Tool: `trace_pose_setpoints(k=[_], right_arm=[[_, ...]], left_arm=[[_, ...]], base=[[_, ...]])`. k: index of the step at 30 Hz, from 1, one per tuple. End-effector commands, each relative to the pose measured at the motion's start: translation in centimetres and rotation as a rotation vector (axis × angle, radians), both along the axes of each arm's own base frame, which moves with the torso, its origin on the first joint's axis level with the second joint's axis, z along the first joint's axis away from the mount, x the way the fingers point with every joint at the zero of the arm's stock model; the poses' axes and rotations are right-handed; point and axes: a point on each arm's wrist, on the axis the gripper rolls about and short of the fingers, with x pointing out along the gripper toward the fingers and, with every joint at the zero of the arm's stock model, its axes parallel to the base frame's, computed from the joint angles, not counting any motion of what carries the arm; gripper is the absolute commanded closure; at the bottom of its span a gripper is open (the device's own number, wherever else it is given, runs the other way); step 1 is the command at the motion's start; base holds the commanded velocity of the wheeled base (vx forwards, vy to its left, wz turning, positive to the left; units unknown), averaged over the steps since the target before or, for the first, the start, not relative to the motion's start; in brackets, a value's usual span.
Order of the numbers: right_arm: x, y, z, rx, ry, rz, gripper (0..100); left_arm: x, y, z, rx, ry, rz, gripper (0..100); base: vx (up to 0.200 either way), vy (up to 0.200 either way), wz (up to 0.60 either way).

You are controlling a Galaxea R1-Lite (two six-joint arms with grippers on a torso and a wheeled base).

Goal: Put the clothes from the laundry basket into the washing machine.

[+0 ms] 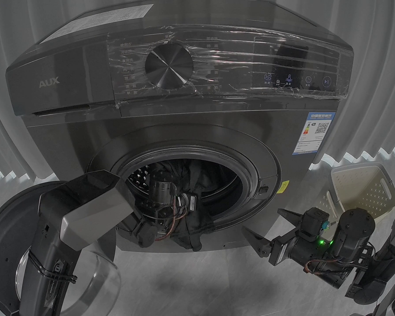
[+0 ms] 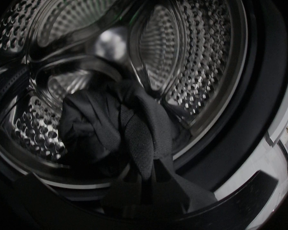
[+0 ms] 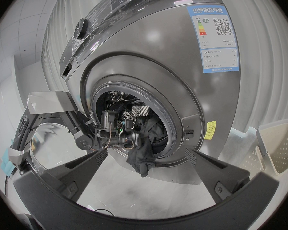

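Note:
The grey washing machine [image 1: 197, 123] stands with its round opening uncovered. My left gripper [image 1: 182, 202] is inside the mouth of the drum, amid dark clothes [image 1: 193, 231] that hang out over the lower rim toward the floor. The left wrist view looks into the perforated drum [image 2: 198, 48], where a bundle of dark clothes [image 2: 118, 125] lies at the bottom. My right gripper [image 1: 271, 228] hovers open and empty in front of the machine's lower right corner. The white laundry basket [image 1: 364, 189] stands upright on the floor just beyond it. In the right wrist view the left gripper [image 3: 132, 138] sits beside the draped clothes [image 3: 144, 158].
The machine's round glass door [image 1: 13, 242] is swung wide to the left, beside my left arm. Pale curtains [image 1: 382, 66] hang behind the machine. Bare grey floor [image 1: 197, 281] lies in front of the machine. The basket [image 3: 278, 144] shows its perforated sides.

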Motion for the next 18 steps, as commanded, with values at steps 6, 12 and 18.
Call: trace_pose_setpoints(k=[6, 12, 18], right_arm=[[-0.1, 0.0, 0.1, 0.001, -0.004, 0.002, 0], [0.0, 0.0, 0.2, 0.003, -0.008, 0.001, 0], [-0.1, -0.1, 0.1, 0.001, -0.006, 0.001, 0]], left_arm=[[2.8, -1.3, 2.1, -0.095, -0.141, 0.079, 100], [3.0, -1.1, 1.6, -0.091, -0.141, 0.084, 0], [2.8, -0.9, 2.0, -0.101, -0.155, 0.085, 0]], base=[[0.0, 0.0, 0.0], [0.0, 0.0, 0.0], [0.0, 0.0, 0.0]])
